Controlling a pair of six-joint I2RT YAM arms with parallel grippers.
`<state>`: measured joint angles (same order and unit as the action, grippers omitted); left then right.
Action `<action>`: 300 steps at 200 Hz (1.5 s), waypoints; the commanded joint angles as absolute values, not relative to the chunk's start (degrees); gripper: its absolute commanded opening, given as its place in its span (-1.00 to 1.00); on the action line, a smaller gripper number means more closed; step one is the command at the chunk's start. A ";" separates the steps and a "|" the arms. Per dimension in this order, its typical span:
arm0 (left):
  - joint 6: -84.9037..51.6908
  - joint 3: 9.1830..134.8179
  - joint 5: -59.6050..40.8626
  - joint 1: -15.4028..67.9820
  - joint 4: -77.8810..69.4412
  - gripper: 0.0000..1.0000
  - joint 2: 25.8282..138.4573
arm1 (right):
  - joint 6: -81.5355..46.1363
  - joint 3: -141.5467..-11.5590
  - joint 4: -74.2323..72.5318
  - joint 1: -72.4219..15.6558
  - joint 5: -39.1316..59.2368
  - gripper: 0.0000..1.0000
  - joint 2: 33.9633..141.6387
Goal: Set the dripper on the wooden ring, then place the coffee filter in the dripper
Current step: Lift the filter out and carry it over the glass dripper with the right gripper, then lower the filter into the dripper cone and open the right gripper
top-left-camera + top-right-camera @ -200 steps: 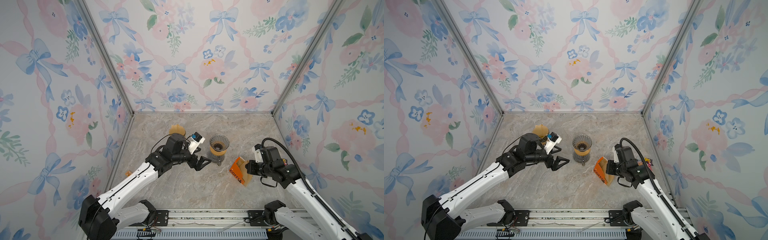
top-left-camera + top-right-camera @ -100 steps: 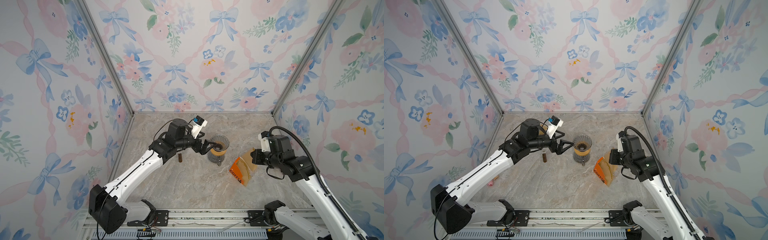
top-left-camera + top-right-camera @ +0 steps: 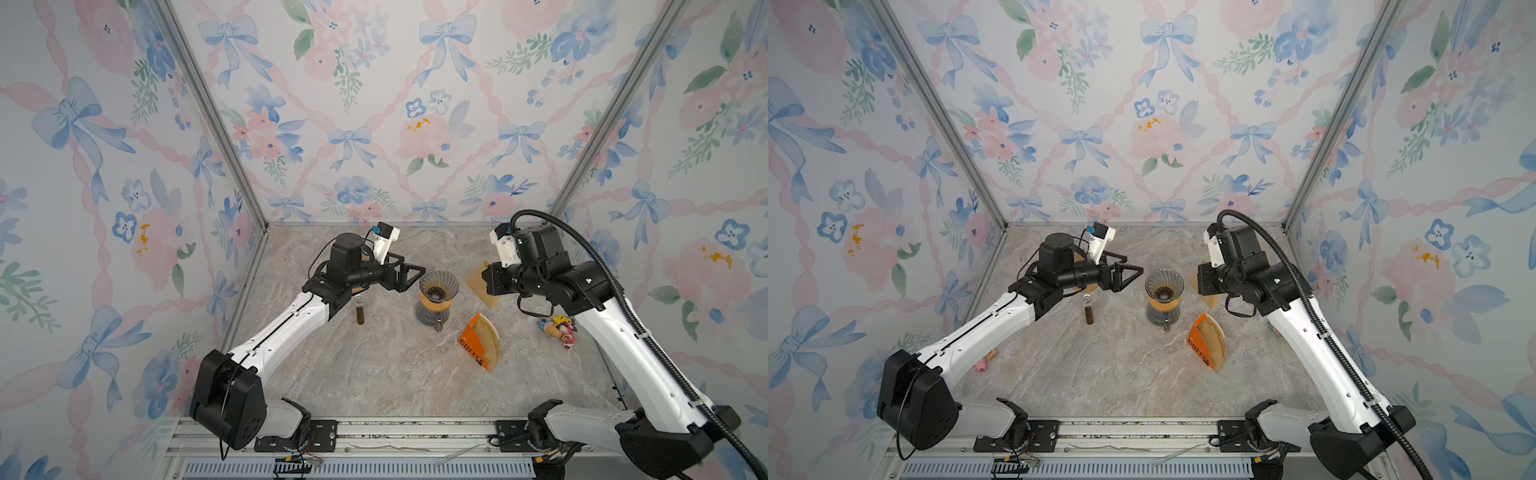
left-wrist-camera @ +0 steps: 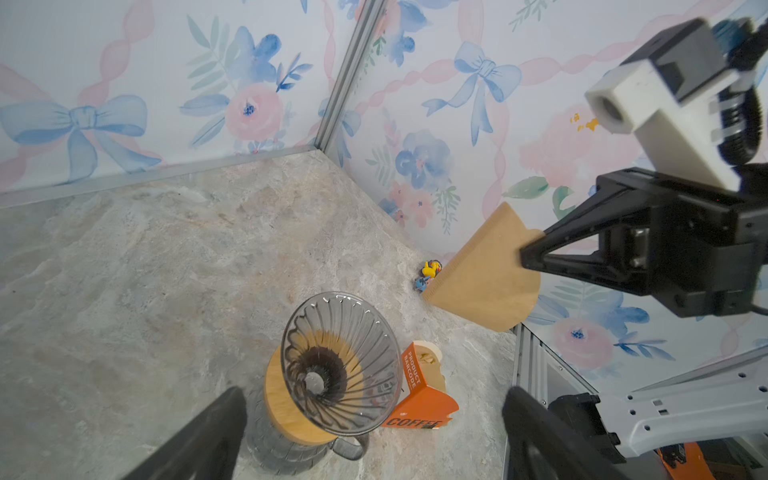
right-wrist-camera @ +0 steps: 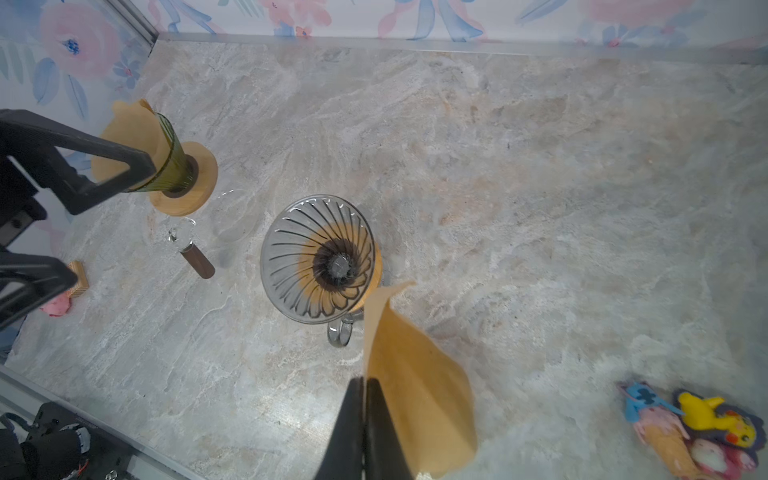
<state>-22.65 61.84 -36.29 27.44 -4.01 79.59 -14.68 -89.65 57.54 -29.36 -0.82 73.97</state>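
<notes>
Both top views: left gripper (image 3: 409,268), jaws wide apart, nothing between them; dripper (image 3: 438,286) just beyond its tips. Right gripper (image 3: 1202,279), jaws together, pinching filter (image 3: 476,281) just right of the dripper.
Left wrist view: dripper (image 4: 336,357) ahead, between the open jaws.
Right wrist view: filter (image 5: 415,374) clamped at the jaw tips, its free corner near the dripper (image 5: 320,257) rim, outside it.

My right gripper (image 3: 1202,280) pinches a brown filter (image 3: 1212,301) just right of the dripper (image 3: 1164,286). My left gripper (image 3: 1133,266), jaws wide apart, hangs just left of it. An orange box (image 3: 1200,349) sits nearby.
</notes>
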 commanded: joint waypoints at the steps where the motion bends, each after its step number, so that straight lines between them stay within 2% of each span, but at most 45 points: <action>1: -23.97 62.76 -40.79 27.19 -6.86 0.96 80.33 | -12.04 -94.68 61.84 -32.31 -3.89 -0.88 78.65; 93: -20.63 63.79 -37.32 28.08 -0.69 0.97 79.93 | -10.15 -109.32 66.90 -35.65 -6.67 -0.89 97.17; 151: -19.95 64.16 -35.97 28.14 0.42 0.96 79.74 | -9.32 -114.00 68.97 -37.35 -7.32 -0.86 103.46; 233: -19.08 64.42 -34.80 28.15 1.58 0.96 79.19 | -10.18 -113.92 67.31 -37.87 -5.11 -0.57 105.21; 300: -18.81 64.51 -34.55 28.13 2.00 0.96 78.93 | -11.15 -109.67 64.59 -37.84 -2.70 -0.39 100.15</action>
